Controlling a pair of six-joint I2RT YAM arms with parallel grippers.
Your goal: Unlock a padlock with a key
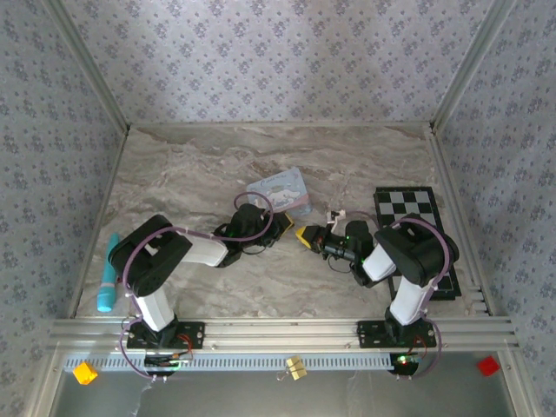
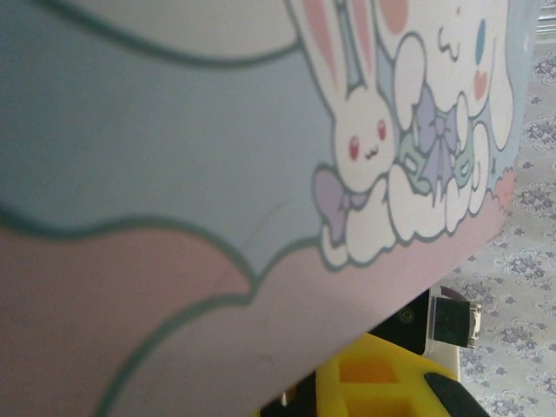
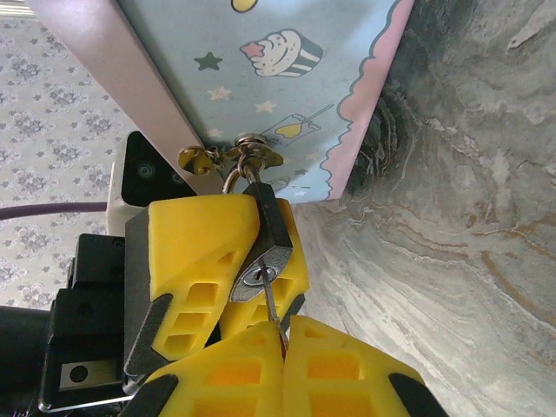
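The small black padlock hangs by its shackle from the brass hasp of the pale blue cartoon tin. In the right wrist view my left gripper is shut on the padlock's body, one yellow finger on each side. The thin key sits with its tip at the keyhole on the silver underside. My right gripper is shut on the key's head. From above, the left gripper and the right gripper meet nose to nose just below the tin.
The tin's side looms close in the left wrist view, a yellow finger under it. A chessboard lies beneath the right arm. A teal tube lies at the far left. A brass lock rests on the front rail.
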